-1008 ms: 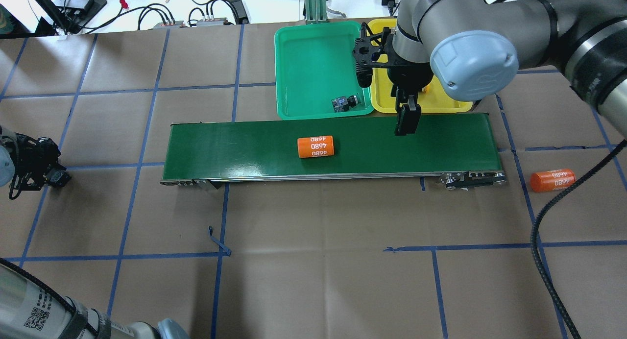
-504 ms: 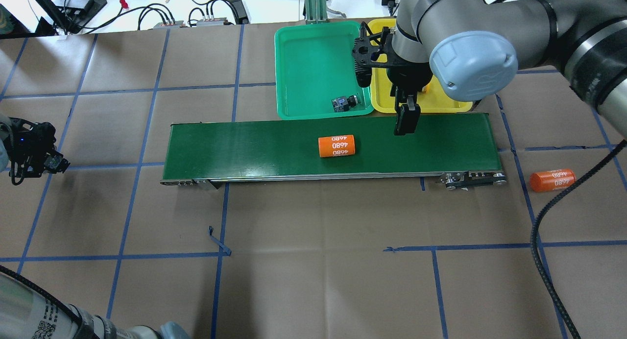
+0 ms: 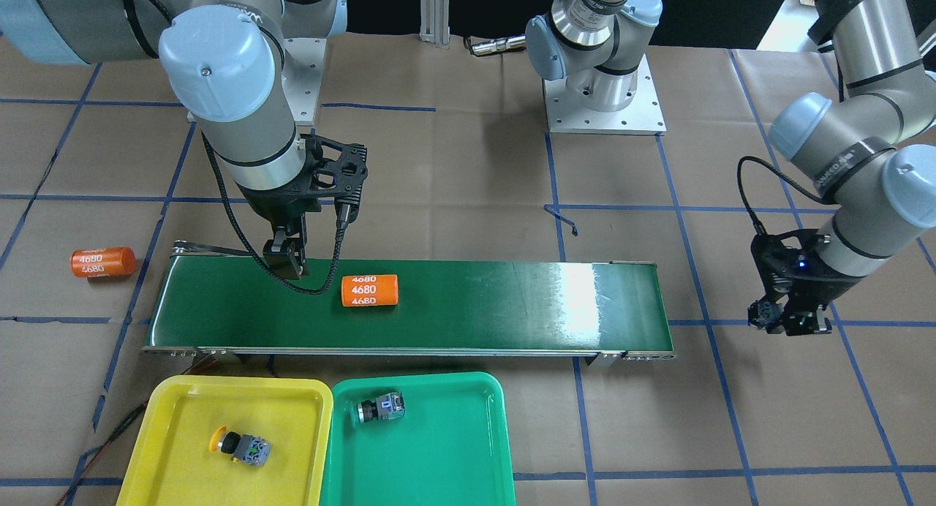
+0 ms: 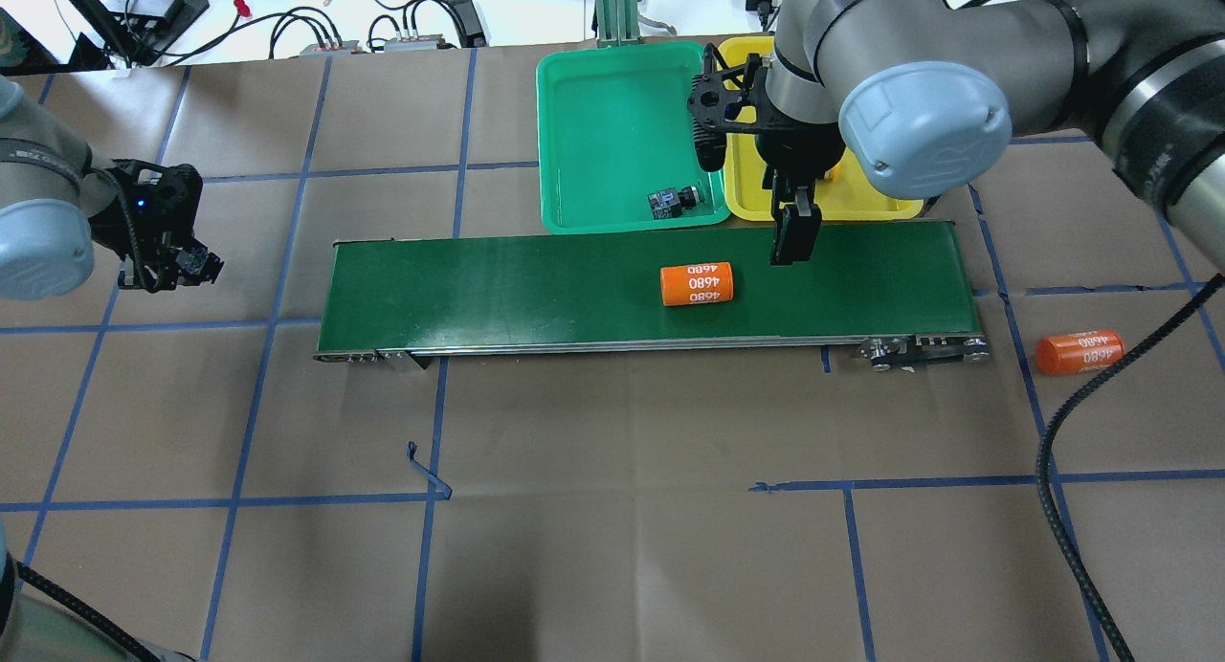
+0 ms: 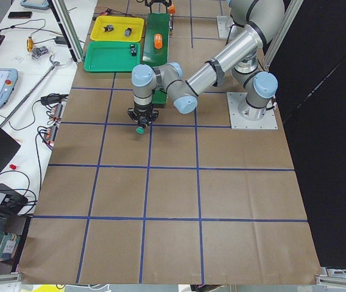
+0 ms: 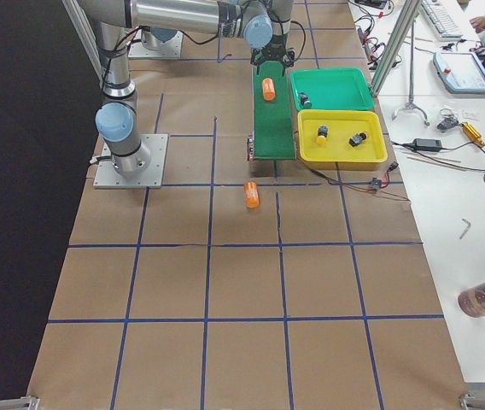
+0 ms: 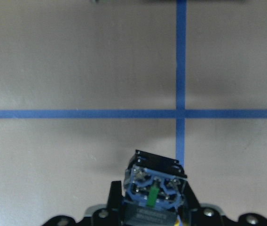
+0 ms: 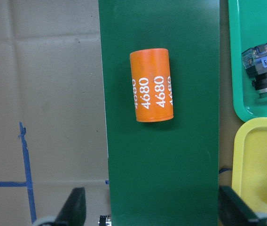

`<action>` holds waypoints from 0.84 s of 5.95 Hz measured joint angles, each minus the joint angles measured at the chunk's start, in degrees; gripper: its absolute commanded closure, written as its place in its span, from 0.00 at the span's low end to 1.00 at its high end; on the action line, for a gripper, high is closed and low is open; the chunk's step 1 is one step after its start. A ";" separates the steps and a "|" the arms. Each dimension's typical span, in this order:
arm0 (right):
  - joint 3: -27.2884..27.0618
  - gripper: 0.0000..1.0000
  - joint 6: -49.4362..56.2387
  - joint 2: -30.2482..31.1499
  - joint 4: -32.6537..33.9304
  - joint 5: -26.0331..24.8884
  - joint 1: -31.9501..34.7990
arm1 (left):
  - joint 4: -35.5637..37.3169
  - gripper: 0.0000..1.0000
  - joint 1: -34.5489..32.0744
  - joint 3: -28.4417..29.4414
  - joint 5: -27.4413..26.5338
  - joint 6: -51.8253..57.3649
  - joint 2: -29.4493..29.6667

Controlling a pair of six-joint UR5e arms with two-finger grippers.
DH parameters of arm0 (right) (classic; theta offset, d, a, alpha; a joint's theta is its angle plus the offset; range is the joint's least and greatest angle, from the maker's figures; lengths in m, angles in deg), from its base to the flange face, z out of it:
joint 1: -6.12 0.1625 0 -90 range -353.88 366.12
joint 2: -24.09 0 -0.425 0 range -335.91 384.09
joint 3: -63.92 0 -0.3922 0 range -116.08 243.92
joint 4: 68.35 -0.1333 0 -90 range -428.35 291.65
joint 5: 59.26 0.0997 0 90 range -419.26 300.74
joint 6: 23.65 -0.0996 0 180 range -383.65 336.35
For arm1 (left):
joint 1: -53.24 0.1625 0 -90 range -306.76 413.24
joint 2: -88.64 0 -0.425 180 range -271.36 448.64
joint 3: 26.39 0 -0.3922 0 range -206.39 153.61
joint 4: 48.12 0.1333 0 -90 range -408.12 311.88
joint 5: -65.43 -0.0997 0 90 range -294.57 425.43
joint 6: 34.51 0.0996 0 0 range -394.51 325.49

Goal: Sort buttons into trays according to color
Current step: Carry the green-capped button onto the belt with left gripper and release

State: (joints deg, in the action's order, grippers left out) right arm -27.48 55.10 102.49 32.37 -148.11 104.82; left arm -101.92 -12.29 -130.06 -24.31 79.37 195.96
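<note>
My left gripper [image 4: 177,265] is shut on a button [image 7: 154,181] with a black-and-blue body; the exterior left view shows its green cap [image 5: 140,129]. It hangs over the paper left of the conveyor belt [image 4: 536,279]. My right gripper [image 4: 792,241] is open and empty above the belt's right part, its fingers [image 8: 74,207] wide apart. One button [image 4: 675,201] lies in the green tray [image 4: 593,98]. A yellow-capped button [image 3: 239,445] lies in the yellow tray [image 3: 190,411]; a second one [image 6: 359,138] shows in the exterior right view.
An orange cylinder marked 4680 [image 4: 697,284] lies on the belt, just left of my right gripper. Another orange cylinder [image 4: 1079,352] lies on the paper past the belt's right end. Both trays stand side by side behind the belt. Cables lie along the far table edge.
The orange cylinder on the belt has moved right, towards my right gripper. My left gripper has moved forward and right towards the belt, still holding the button. The right arm has stayed still.
</note>
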 measured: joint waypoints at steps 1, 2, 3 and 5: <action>0.00 0.00 -0.03 0.00 0.00 0.02 0.00 | -0.48 0.99 -4.37 -0.37 0.55 -5.62 -1.24; 0.00 0.00 -0.07 0.00 0.00 0.06 0.00 | -0.86 0.99 -8.72 -1.16 0.90 -10.85 -2.30; 0.00 0.00 -0.08 0.00 0.00 0.08 0.00 | -0.99 0.96 -12.34 -2.45 0.94 -15.28 -2.76; 0.00 0.00 -0.05 0.00 0.00 0.09 0.00 | -0.41 0.24 -16.45 -5.62 0.87 -19.93 -2.41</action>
State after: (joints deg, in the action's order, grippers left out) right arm -27.49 55.05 102.49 32.37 -148.03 104.82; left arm -102.33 -28.74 -135.67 -23.44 59.43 193.55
